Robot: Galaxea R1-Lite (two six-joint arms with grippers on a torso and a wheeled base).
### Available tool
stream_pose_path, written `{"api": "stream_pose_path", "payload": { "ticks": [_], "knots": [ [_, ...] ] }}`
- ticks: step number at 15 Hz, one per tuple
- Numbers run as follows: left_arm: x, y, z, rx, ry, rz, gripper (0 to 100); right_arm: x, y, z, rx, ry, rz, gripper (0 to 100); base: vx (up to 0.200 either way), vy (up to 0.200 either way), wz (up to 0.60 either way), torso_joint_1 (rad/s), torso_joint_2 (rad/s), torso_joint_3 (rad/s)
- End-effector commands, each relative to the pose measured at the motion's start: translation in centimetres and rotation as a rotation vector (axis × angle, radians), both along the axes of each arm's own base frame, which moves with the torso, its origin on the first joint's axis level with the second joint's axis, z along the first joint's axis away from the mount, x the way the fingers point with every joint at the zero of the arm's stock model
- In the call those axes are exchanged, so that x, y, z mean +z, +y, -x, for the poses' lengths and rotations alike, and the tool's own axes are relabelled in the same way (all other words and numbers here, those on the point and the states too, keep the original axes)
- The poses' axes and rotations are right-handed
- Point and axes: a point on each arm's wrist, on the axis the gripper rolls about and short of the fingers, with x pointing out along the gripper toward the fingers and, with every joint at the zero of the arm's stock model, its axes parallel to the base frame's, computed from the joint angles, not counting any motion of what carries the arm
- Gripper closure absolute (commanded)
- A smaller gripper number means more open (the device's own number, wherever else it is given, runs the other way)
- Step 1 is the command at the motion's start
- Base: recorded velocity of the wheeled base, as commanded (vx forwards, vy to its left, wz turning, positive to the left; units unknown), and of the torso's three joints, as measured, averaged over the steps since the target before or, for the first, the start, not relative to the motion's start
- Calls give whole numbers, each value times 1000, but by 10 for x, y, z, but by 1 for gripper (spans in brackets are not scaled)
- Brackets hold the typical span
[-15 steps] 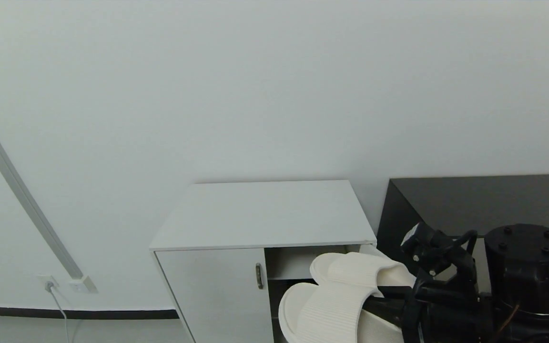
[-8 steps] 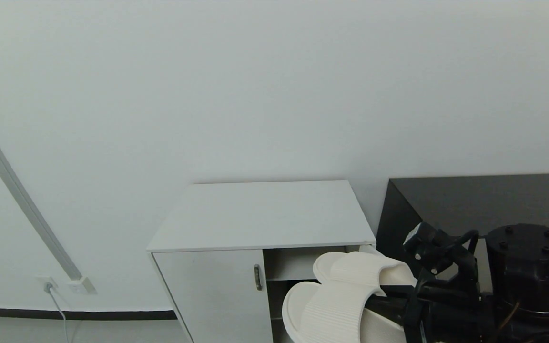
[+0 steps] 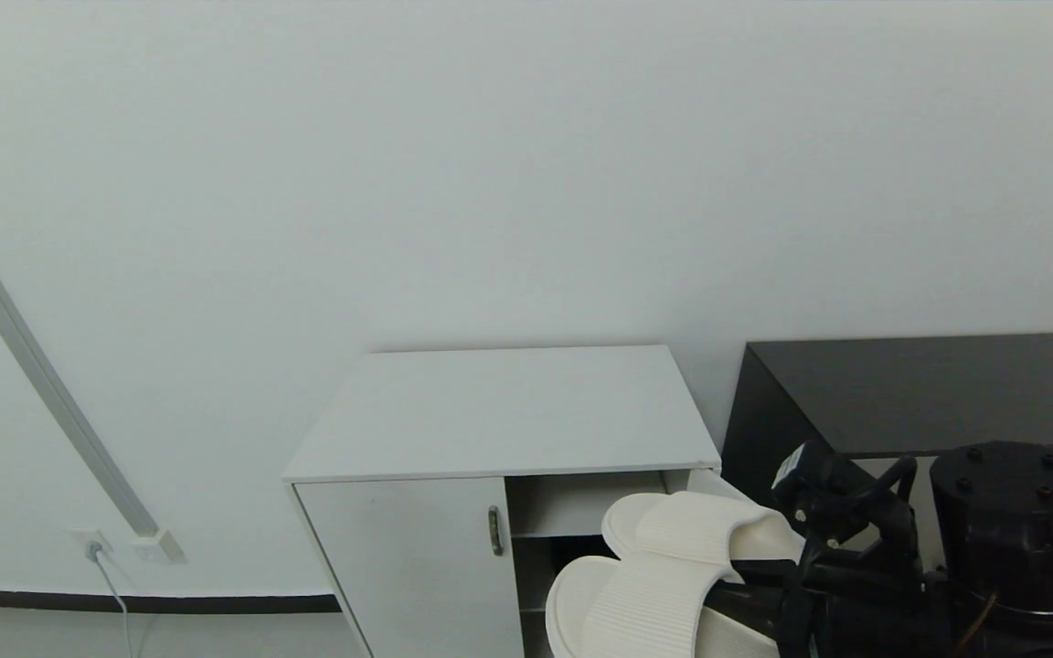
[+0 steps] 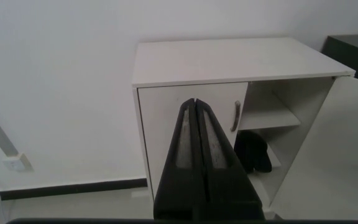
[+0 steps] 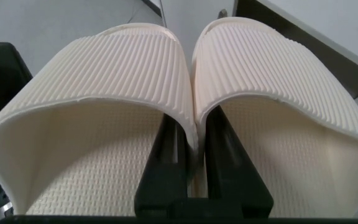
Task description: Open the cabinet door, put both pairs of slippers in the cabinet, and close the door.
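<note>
While my right pincer (image 5: 196, 134) clamps the touching inner walls of the cream slippers (image 5: 185, 81), one finger inside each, my left pincer (image 4: 195, 106) is pressed together, empty. The pair hangs at five o'clock of the white cabinet (image 3: 499, 411), before its open right half; dark shoes (image 4: 253, 151) lie inside.
</note>
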Motion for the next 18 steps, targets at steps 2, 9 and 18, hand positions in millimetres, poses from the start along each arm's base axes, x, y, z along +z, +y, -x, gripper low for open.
{"api": "stream_pose_path", "payload": {
  "ticks": [2, 9, 18],
  "knots": [
    [0, 0, 0, 0, 0, 0, 100, -1, 1, 0, 3, 2, 2, 100, 0, 0, 0, -55, 123, 67],
    [0, 0, 0, 0, 0, 0, 100, -1, 1, 1, 4, 4, 4, 100, 0, 0, 0, -148, 334, 176],
    [0, 0, 0, 0, 1, 0, 100, -2, 1, 0, 6, 3, 3, 100, 0, 0, 0, -167, 387, 214]
  ]
}}
